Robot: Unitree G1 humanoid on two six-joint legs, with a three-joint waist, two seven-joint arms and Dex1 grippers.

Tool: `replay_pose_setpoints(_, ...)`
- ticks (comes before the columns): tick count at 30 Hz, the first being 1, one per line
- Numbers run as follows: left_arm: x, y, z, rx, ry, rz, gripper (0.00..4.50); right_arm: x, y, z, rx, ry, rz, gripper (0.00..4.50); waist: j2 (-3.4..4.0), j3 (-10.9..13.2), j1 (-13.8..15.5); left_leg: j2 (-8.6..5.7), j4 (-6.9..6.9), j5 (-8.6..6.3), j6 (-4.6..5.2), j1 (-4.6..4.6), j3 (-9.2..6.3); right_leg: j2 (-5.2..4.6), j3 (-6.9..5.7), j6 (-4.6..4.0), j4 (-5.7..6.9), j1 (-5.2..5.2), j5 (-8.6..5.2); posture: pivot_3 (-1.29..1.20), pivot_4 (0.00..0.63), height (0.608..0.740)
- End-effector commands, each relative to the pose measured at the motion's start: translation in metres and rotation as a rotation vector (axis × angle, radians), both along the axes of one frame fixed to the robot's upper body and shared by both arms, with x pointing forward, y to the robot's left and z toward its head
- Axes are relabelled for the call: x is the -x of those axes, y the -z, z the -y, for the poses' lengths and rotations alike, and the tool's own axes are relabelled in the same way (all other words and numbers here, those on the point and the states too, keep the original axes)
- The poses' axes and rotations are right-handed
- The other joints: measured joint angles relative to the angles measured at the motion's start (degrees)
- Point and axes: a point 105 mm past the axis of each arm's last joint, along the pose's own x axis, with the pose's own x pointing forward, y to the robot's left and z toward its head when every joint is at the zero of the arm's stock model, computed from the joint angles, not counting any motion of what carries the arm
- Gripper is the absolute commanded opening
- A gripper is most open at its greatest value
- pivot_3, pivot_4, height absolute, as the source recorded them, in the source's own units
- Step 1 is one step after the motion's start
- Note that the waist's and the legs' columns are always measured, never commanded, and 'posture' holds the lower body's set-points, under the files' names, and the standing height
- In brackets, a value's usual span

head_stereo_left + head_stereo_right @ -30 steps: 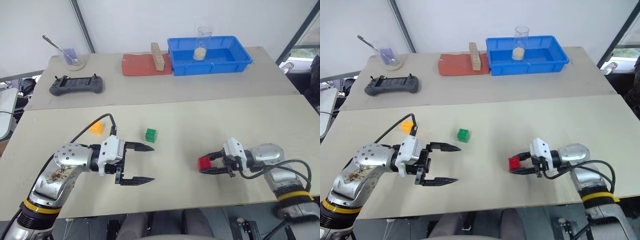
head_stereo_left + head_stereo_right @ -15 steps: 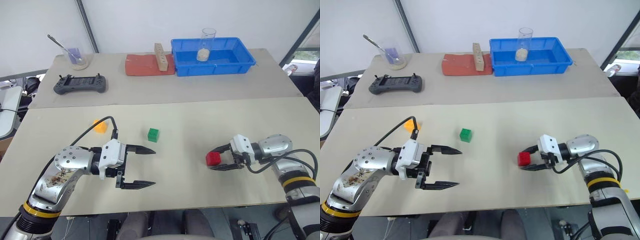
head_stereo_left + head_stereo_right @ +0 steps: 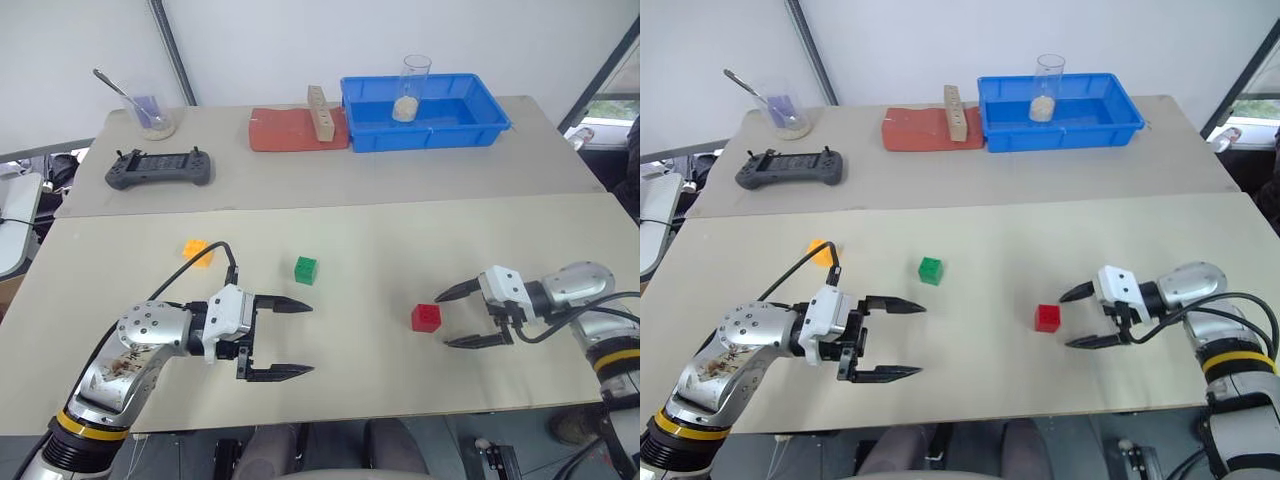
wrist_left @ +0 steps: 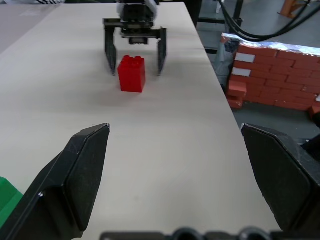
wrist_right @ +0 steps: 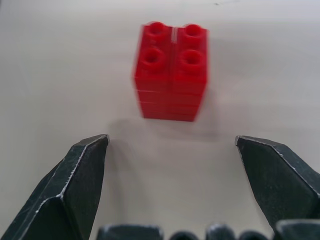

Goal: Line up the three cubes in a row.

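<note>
While the red cube is sitting on the table just clear of our right gripper, we are keeping that claw spread wide and grasping nothing, its fingers standing apart just short of the cube without touching it. We are holding our left gripper wide open too, empty, near the front edge. The green cube is lying around the middle of the table, and the orange cube is resting toward the left edge, slightly further back. We are judging the row unfinished: the three cubes are standing well apart on a loose slant, so the red and orange ones probably need drawing in beside the green.
</note>
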Motion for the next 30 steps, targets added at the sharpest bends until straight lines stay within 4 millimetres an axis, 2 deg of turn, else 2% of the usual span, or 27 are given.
replay_pose_setpoints(1,-0.003,-0.01,0.005,0.008,-0.014,0.055,4.5,0.005,-0.012,-0.001,-0.025,0.005,-0.005,4.48,0.0,0.0,0.01,0.0,0.0,0.0,0.0,0.0,0.0,0.0,0.0,0.0,0.0,0.0,0.0,0.0,0.15,0.74)
replay_pose_setpoints(4,-0.016,-0.013,-0.005,0.012,-0.111,0.063,4.5,0.002,-0.025,0.0,-0.053,0.075,0.044,4.48,0.0,0.0,0.04,0.0,0.0,0.0,0.0,-0.01,0.0,0.01,0.0,0.0,0.01,-0.02,0.0,0.0,0.15,0.74)
replay_pose_setpoints(8,-0.034,-0.017,-0.028,0.049,-0.324,0.068,4.5,0.0,-0.073,0.0,-0.122,0.196,0.152,4.48,0.07,0.04,0.06,0.0,0.0,0.0,0.0,-0.09,0.0,-0.02,0.03,0.0,0.03,-0.11,0.0,0.0,0.15,0.74)
replay_pose_setpoints(11,-0.043,-0.015,-0.038,0.109,-0.498,0.064,4.5,0.008,-0.107,-0.013,-0.174,0.237,0.21,4.48,0.08,0.04,0.03,0.0,-0.04,0.0,0.0,-0.14,0.0,-0.03,0.03,0.0,0.04,-0.18,0.0,0.0,0.15,0.74)
replay_pose_setpoints(13,-0.051,-0.01,-0.039,0.157,-0.624,0.056,4.5,0.017,-0.122,-0.032,-0.214,0.224,0.22,4.48,0.06,0.05,0.1,0.03,-0.04,-0.01,-0.01,-0.15,0.0,-0.02,0.02,0.0,0.02,-0.16,0.0,0.0,0.15,0.74)
replay_pose_setpoints(18,-0.062,0.014,-0.025,0.206,-0.772,0.039,4.5,0.037,-0.136,-0.083,-0.322,0.175,0.151,4.48,-0.01,0.09,0.53,0.03,0.08,-0.01,-0.01,-0.34,0.0,-0.05,0.01,0.01,0.01,-0.21,0.0,0.0,0.15,0.74)
replay_pose_setpoints(20,-0.067,0.023,-0.02,0.215,-0.807,0.033,4.5,0.041,-0.139,-0.095,-0.355,0.169,0.133,4.48,-0.02,0.1,0.88,0.0,0.18,-0.01,0.0,-0.42,0.0,-0.07,-0.01,0.01,0.02,-0.25,0.0,0.0,0.15,0.74)
replay_pose_setpoints(25,-0.076,0.047,-0.004,0.212,-0.855,0.025,4.5,0.049,-0.145,-0.106,-0.385,0.171,0.111,4.48,-0.14,0.17,1.8,-0.02,0.32,-0.04,0.05,-0.52,0.0,-0.09,-0.1,0.03,-0.02,-0.24,0.01,0.0,0.15,0.74)
replay_pose_setpoints(30,-0.085,0.057,0.017,0.231,-0.862,0.029,4.5,0.05,-0.148,-0.108,-0.39,0.179,0.121,4.48,-0.16,0.18,2.0,-0.04,0.42,-0.05,0.07,-0.54,0.0,-0.11,-0.15,0.04,-0.04,-0.21,0.02,0.0,0.15,0.74)
